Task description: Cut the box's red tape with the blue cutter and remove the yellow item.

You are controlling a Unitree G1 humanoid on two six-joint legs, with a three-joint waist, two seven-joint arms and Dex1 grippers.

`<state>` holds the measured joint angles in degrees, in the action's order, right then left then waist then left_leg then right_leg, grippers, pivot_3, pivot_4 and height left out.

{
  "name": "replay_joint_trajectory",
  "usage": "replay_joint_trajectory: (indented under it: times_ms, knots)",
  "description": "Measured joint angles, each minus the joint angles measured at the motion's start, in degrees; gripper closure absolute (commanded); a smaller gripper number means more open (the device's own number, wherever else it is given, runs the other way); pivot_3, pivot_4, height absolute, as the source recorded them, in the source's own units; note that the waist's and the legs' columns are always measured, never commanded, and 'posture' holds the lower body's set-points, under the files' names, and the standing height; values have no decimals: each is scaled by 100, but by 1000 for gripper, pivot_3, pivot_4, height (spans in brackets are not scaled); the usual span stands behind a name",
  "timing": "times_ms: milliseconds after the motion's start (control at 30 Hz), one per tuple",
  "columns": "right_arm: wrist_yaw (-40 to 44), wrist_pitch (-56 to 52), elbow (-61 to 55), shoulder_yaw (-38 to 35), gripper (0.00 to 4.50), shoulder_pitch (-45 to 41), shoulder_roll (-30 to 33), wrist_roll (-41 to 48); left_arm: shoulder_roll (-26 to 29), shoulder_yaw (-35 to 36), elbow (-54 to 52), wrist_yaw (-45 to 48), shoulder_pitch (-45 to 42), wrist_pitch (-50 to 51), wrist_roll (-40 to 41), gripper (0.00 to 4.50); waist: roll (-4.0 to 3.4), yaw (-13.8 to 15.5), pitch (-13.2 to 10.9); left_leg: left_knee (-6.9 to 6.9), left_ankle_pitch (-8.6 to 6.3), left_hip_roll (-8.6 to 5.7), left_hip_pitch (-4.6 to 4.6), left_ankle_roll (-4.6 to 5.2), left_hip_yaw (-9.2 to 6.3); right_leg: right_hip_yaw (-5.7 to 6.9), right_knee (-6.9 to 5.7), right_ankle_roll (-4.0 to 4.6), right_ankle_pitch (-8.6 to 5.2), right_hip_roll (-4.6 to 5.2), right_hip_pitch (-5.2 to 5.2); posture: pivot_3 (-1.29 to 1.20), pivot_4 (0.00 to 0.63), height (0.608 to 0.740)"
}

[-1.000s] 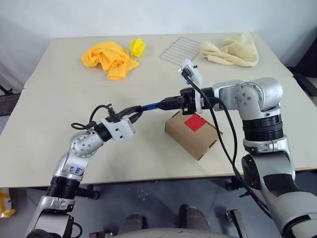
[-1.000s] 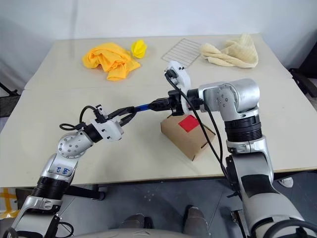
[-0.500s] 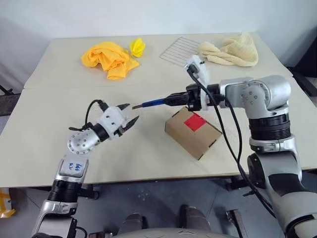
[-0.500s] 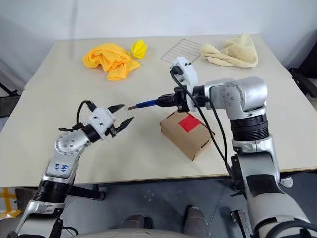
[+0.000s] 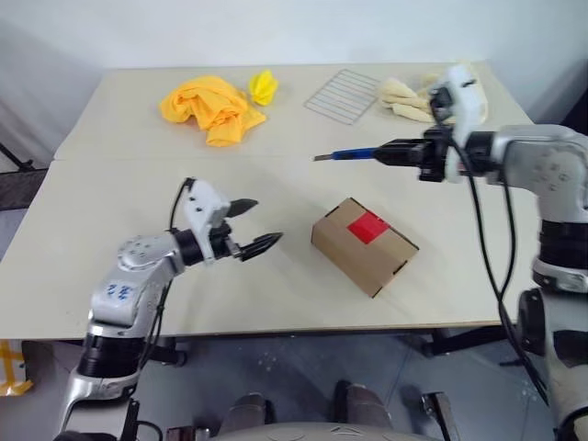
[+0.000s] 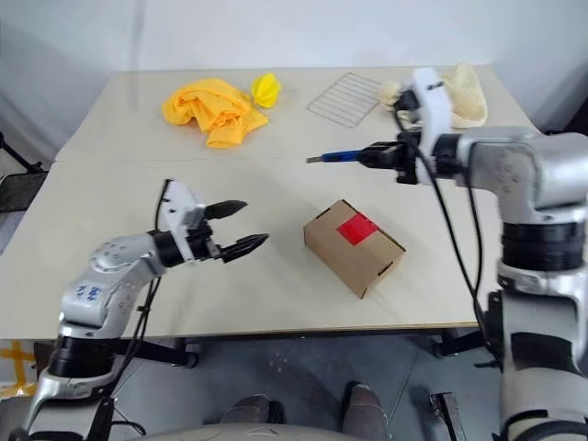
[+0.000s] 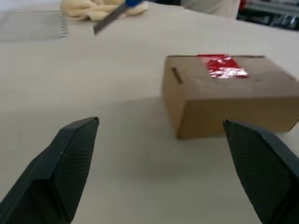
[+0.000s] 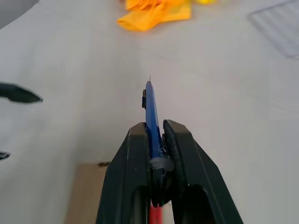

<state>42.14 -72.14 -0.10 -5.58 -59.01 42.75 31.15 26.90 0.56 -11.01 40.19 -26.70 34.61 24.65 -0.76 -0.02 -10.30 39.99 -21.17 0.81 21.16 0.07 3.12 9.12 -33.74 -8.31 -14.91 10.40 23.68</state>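
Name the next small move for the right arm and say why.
Probably bring the right tool down toward the box, lowering the blue cutter's tip onto the red tape. The cutter is clamped in that tool, held above the table behind the box, and the tape looks uncut. The left tool is open, holding nothing.

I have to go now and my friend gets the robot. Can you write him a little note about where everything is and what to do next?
Left gripper: open, empty, hovering over the table left of the box.
Right gripper: shut on the blue cutter, held in the air above and behind the box, blade pointing left.
Box: closed, red tape uncut.
Done: cutter is in the right gripper.
Left: cut the tape, open the box, take out the yellow item.
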Motion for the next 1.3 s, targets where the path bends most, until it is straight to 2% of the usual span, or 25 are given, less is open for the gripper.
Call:
replay_joint_trajectory:
  times_ms: [200, 467, 600, 800, 1300]
  knots:
    - [-103, -419, -821, -630, 4345, 575, 485, 309, -455, -381, -90, -185, -457, 792, 224, 2061, 6, 15, -3, 3, 0, 0, 0, 0, 2, -2, 0, 0, 0, 0, 0, 0, 150, 740]
    - [-432, -1016, -1893, -1397, 4345, 1406, 703, 645, -1080, -857, 478, -381, -1877, 1401, 208, 4484, 11, 144, -7, 10, 0, -3, -1, 1, 3, -5, 0, 0, 1, 0, -3, 0, 150, 740]
    - [-592, -1193, -2268, -1465, 4345, 1795, 689, 754, -1147, -1169, 890, -361, -2157, 1745, 146, 4500, 11, 145, -7, 9, 0, -4, 0, 1, 4, -5, 0, 0, 1, 0, -2, 0, 150, 740]
    - [-813, -1414, -2651, -1519, 4345, 1840, 589, 951, -1232, -1637, 1446, -307, -2315, 2019, -88, 4500, 12, 141, -7, 10, 0, -4, 0, 1, 3, -5, 0, 0, 1, -1, -2, 0, 150, 740]
    - [-1147, -2007, -3113, -2002, 4345, 2026, 394, 1381, -1353, -1743, 1798, -174, -2585, 1957, -427, 4500, 13, 159, -7, 15, 0, -5, -4, 1, 2, -5, -2, 0, 1, 0, -8, 0, 150, 740]
